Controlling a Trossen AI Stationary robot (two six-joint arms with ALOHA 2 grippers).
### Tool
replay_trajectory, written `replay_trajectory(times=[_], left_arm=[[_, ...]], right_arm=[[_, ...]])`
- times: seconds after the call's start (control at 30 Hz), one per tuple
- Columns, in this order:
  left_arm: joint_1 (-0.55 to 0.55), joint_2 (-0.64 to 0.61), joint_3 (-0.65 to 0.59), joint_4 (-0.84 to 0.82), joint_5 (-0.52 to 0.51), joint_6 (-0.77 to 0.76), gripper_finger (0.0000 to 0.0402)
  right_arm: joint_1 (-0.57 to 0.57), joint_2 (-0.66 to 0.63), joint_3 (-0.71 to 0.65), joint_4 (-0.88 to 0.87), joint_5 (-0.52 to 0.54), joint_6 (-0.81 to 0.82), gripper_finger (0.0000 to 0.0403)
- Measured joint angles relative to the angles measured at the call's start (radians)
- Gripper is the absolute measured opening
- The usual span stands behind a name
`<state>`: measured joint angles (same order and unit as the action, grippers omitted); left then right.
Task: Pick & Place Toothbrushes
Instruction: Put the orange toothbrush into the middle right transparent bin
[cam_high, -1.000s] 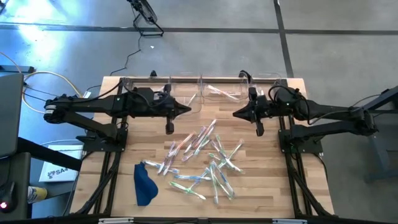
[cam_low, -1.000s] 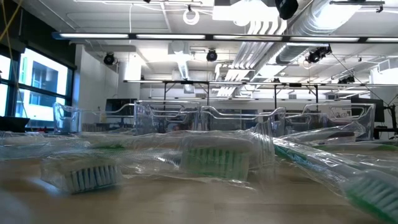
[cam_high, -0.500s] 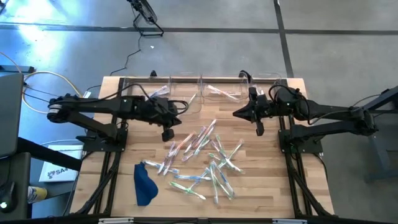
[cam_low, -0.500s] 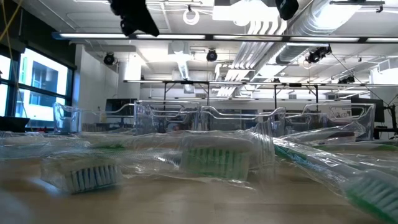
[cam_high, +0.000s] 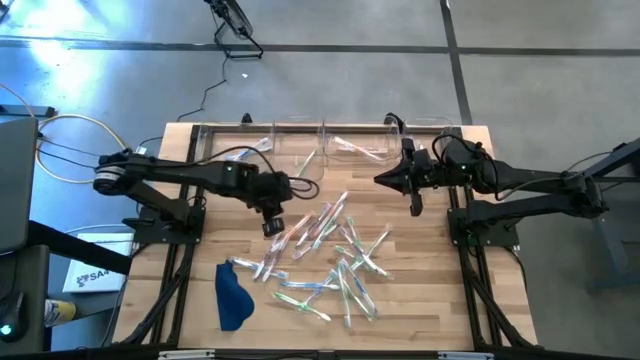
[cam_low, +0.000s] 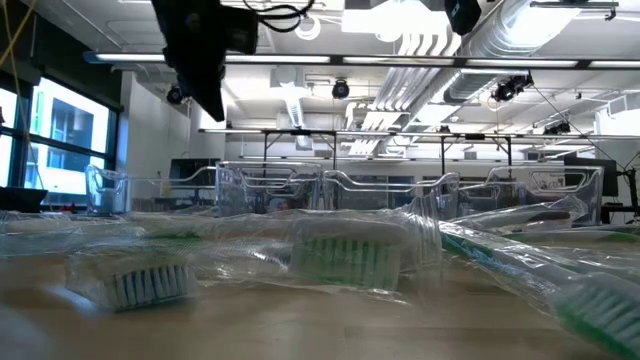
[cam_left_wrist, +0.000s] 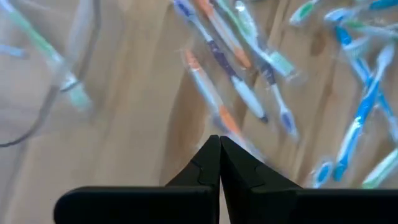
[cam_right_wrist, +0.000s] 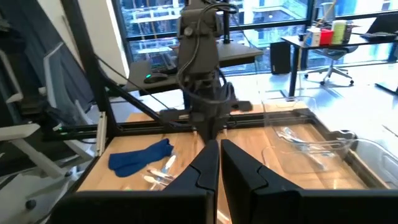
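Clear-wrapped toothbrushes lie scattered flat mid-table, handles pink, green and blue.

Wooden desk, slatted top. Dark blue cloth crumpled near its front left corner. Row of clear plastic bins along the far edge. Grey floor around, cables at left. Office chair in room behind.

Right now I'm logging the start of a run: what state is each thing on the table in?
left gripper: shut, empty, above the far left edge of the pile
right gripper: shut, empty, parked by the bins
toothbrushes: wrapped, scattered in a loose pile on the table
clear bins: upright along the far edge, a few toothbrushes already inside
blue cloth: crumpled, beside the pile
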<state>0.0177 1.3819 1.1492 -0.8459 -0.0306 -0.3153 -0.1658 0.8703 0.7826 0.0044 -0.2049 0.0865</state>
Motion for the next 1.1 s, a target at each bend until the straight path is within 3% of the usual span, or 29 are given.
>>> replay_trajectory(times=[0.3, 0.73, 1.1], left_arm=[[0.002, 0.081, 0.001, 0.047, 0.03, -0.03, 0.0011], [0.002, 0.186, 0.002, 0.101, 0.045, -0.03, 0.0143], [0.001, 0.271, 0.003, 0.108, 0.091, -0.054, 0.015]], right_arm=[[0.0, 0.0, 0.0, 0.0, 0.053, -0.002, 0.0009], [0.0, 0.0, 0.0, -0.038, 0.05, -0.004, 0.0009], [0.0, 0.0, 0.0, -0.068, 0.05, -0.004, 0.0009]])
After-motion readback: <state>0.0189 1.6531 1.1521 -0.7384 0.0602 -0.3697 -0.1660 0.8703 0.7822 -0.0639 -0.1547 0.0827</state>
